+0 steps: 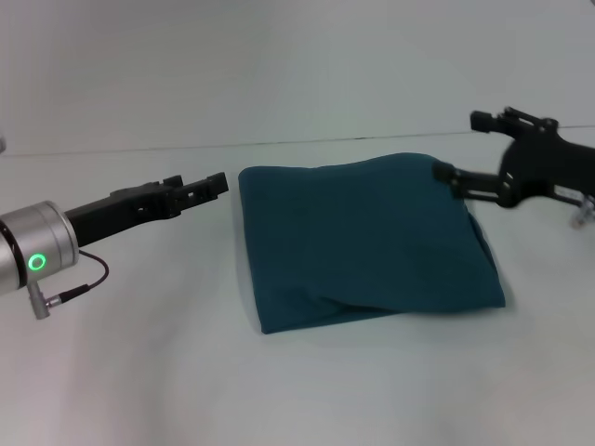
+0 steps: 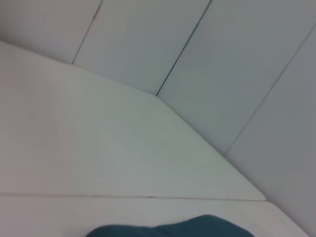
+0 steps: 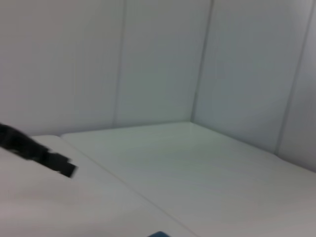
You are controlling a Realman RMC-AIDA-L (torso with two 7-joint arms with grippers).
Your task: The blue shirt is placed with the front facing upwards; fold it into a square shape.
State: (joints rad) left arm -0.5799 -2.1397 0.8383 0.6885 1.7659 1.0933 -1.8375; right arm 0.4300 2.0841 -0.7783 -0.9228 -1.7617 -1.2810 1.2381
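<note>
The dark teal-blue cotton shirt [image 1: 367,243] is lying in the middle of the pale desk [image 1: 139,372] as a compact, roughly four-sided bundle, no sleeves, collar or lettering showing. The folding looks almost finished: the shape is already near a square, though the near edge is slanting, the top surface is bulging a little and the right side is showing loose layered edges. What seems left is flattening and squaring those edges.

The black left hand [image 1: 212,184] is hovering just beside the bundle's far left corner, apart from the cloth and carrying nothing; its fingers are not fully closed, but how far they are opened cannot be told. The black right hand [image 1: 443,172] is hovering well above the bundle's far right corner, with the fingertip clear of the fabric; it is fully open and not gripping the cloth.

The desk is a smooth, matte, off-white surface, with a faint seam running across it in the left wrist view, where a sliver of the shirt [image 2: 173,228] is showing at the frame edge. In the right wrist view the other arm's dark fingers [image 3: 42,155] are poking in above the same surface. Behind the desk, plain light panelled walls [image 2: 207,54] are meeting in a corner, joined by thin dark lines.
</note>
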